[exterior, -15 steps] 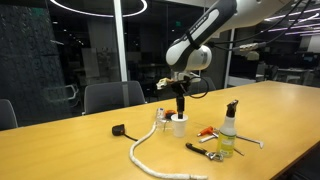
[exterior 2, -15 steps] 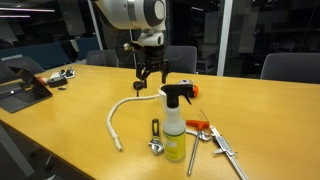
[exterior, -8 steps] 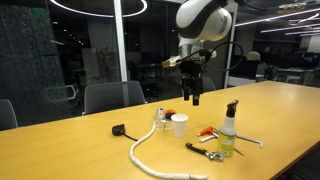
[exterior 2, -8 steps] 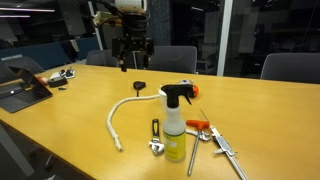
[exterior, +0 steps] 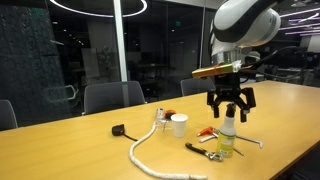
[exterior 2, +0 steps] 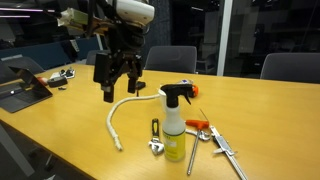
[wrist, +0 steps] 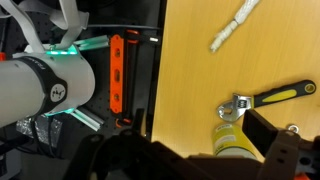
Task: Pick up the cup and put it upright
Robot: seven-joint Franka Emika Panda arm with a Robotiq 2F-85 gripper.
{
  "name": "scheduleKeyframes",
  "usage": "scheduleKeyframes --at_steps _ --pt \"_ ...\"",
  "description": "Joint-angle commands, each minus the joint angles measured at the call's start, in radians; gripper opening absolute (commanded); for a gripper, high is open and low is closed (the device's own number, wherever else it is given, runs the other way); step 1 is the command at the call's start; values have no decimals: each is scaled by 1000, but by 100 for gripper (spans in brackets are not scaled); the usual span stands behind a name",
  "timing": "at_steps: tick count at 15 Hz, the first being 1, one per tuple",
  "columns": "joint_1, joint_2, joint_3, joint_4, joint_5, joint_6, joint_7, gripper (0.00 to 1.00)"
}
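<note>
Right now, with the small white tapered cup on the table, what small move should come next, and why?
Probably no further move at the cup, with no new grasp: the small white tapered cup already stands upright on the yellow wooden table, and the gripper hangs open and empty in the air, well apart from it.

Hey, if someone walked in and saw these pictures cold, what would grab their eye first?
The open, empty gripper hangs in the air above the wooden table. On the table stands a clear yellowish spray bottle with a black nozzle. A small white cup stands upright near it, and a thick white rope curls across the tabletop.
</note>
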Motion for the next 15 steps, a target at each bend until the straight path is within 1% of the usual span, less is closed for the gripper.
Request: scheduleKeyframes --at_steps 1,15 --pt "-61 -16 51 -13 21 -5 -33 100" --pt "-62 -28 52 -21 24 -6 -49 100"
